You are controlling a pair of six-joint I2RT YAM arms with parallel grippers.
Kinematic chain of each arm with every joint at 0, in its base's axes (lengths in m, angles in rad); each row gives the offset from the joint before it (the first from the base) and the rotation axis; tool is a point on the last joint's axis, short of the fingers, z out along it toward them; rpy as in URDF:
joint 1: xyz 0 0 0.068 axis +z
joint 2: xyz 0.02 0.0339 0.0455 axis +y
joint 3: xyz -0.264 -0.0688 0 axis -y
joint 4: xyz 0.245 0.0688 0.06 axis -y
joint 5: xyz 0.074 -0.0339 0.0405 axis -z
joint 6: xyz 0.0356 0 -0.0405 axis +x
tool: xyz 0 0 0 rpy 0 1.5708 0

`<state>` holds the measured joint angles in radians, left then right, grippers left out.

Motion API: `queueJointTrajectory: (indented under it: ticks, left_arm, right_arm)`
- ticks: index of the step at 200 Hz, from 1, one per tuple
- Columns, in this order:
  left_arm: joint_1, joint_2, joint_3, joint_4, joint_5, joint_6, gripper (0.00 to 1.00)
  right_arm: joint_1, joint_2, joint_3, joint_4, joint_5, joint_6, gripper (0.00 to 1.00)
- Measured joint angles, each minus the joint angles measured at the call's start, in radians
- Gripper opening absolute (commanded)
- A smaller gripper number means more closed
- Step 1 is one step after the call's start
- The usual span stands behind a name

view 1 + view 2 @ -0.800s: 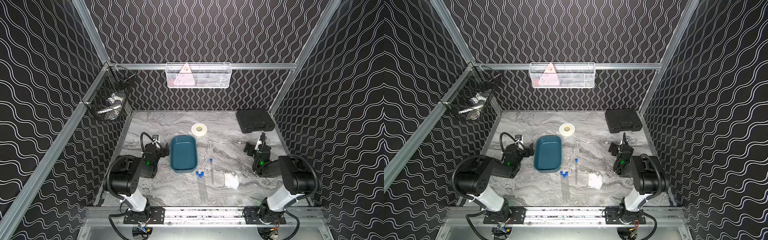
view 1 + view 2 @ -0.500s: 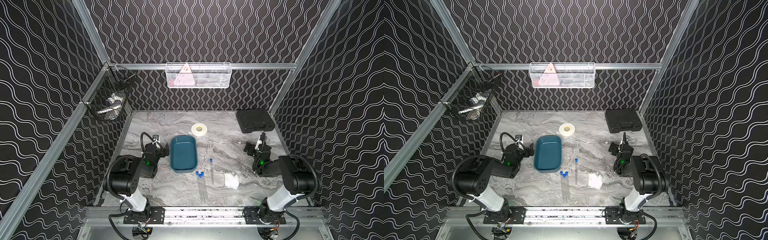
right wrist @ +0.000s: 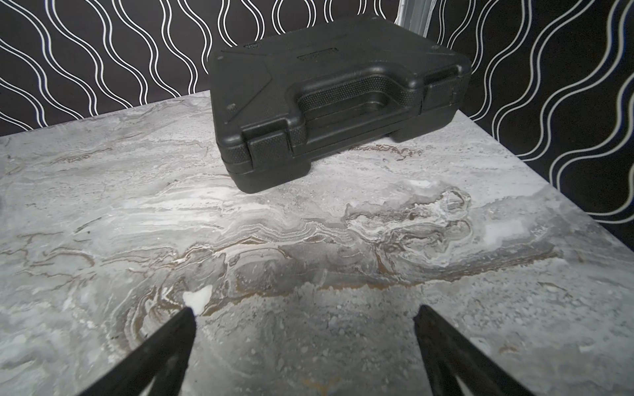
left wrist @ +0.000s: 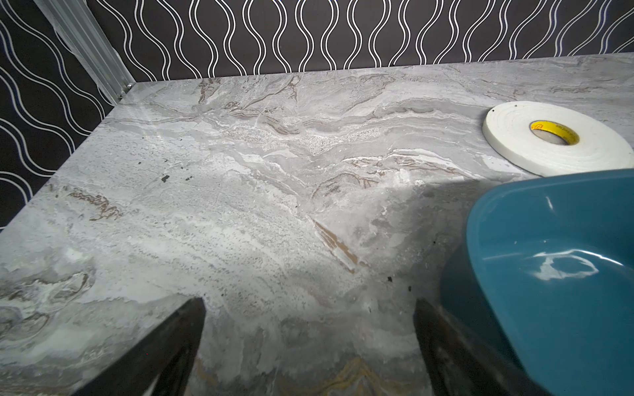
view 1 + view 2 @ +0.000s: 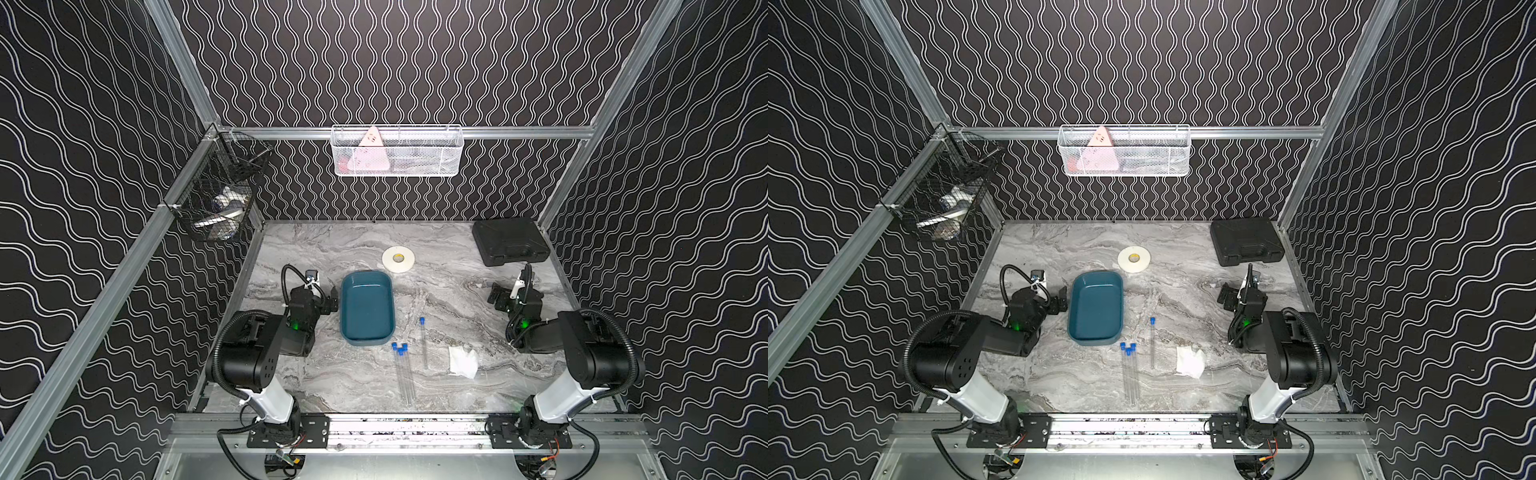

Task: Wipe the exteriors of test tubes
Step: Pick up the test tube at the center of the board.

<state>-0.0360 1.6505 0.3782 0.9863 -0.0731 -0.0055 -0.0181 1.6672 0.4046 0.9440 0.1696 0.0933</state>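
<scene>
Top views first: four test tubes [image 5: 402, 372] lie flat on the grey marble table [image 5: 332, 249], and neither arm is touching them. They're long, skinny and see-through, so the marble shows through the glass, and each has a small blue cap on the end facing the back wall. Three of them are bunched side by side, touching or close to it, just in front of the teal tray [image 5: 367, 307] near its right corner. The middle cap of that bunch sits a bit in front of the other two. The fourth tube [image 5: 424, 347] lies alone to the right, between the bunch and a crumpled white tissue [image 5: 462, 362]. The layout is the same in both top views, tubes [image 5: 1129, 370] and tissue [image 5: 1190, 361] included.

The left gripper [image 5: 330, 300] sits low just beside the tray's left wall, jaws spread wide with nothing in them. The right gripper [image 5: 498, 297] is well apart from the tubes on the right side, also wide open and empty, in front of a black case [image 5: 510, 242]. A white tape roll [image 5: 398, 259] lies behind the tray.

Left wrist view: the left gripper [image 4: 308, 303] shows two dark fingers far apart with only bare marble between them. The tray [image 4: 549, 240] is right next to one finger, and the tape roll [image 4: 555, 137] is past it.

Right wrist view: the right gripper [image 3: 305, 308] is the same, fingers spread wide over bare marble, with the black case [image 3: 336, 89] ahead by the wall
</scene>
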Motion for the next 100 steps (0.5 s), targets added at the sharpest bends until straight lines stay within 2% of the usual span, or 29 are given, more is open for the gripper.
queueJointTrajectory:
  ticks: [66, 81, 100]
  left_arm:
    - [0.0, -0.008, -0.001, -0.006, 0.003, 0.0, 0.99]
    - [0.0, -0.087, 0.033, -0.144, -0.006, -0.001, 0.99]
    - [0.001, -0.227, 0.166, -0.348, -0.027, -0.025, 0.99]
  right_arm:
    - [0.004, -0.014, 0.0, -0.011, 0.0, 0.0, 0.99]
    - [0.026, -0.103, 0.041, -0.146, 0.034, -0.002, 0.99]
    - [0.044, -0.227, 0.244, -0.421, 0.047, 0.027, 0.99]
